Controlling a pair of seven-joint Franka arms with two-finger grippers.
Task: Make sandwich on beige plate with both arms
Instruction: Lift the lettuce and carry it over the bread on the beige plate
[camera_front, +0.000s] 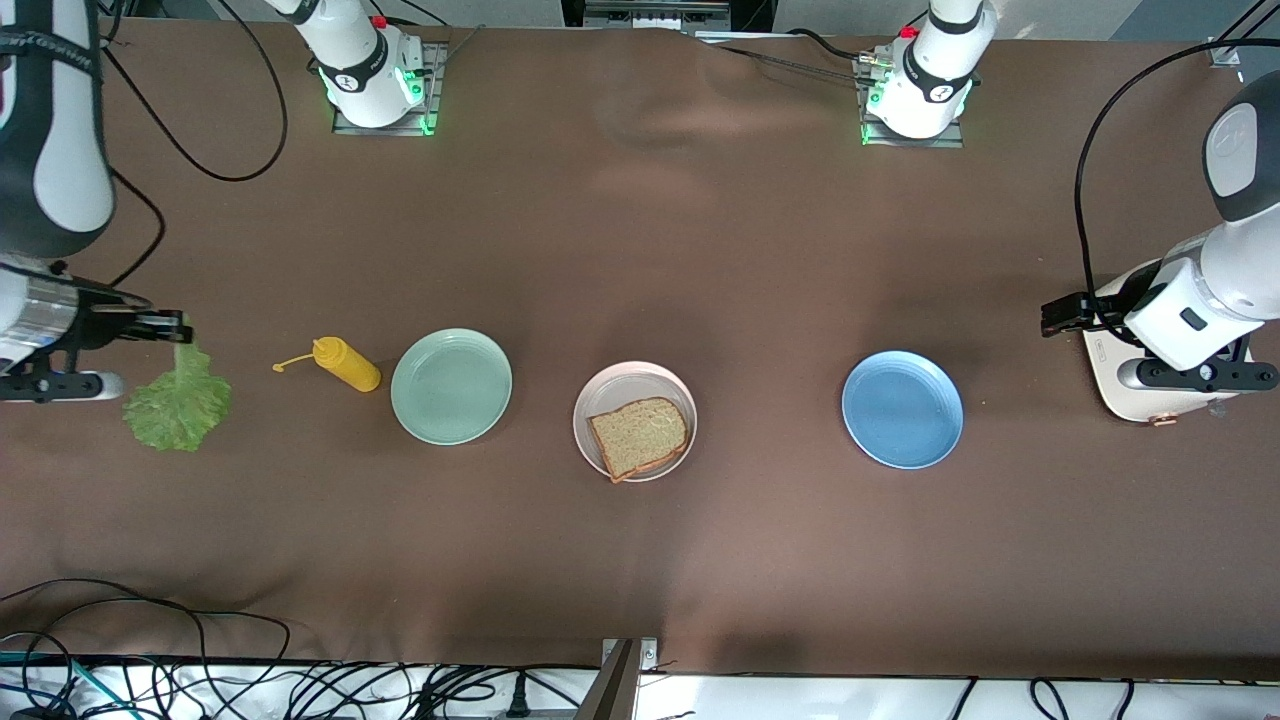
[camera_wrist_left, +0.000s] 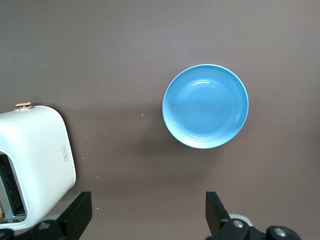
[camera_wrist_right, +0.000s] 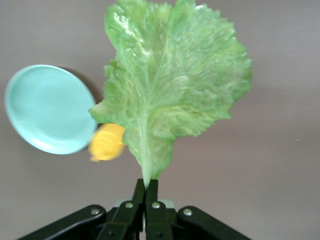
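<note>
The right gripper (camera_front: 172, 328) hung over the table's edge at the right arm's end, its fingers clamped on the stem of a ruffled green lettuce leaf (camera_front: 178, 403) (the leaf dangled from them). The left gripper (camera_front: 1060, 312) waited, jaws spread wide and holding nothing, above a white toaster (camera_front: 1120, 395) near the edge at the left arm's end. The round pale beige plate (camera_front: 634, 379) sat mid-table with one square slice of brown wholegrain bread (camera_front: 639, 436) on it, between a mint green plate (camera_front: 451, 385) and a blue plate (camera_front: 902, 408). A yellow squeeze bottle (camera_front: 345, 363) lay just beside the mint plate.
</note>
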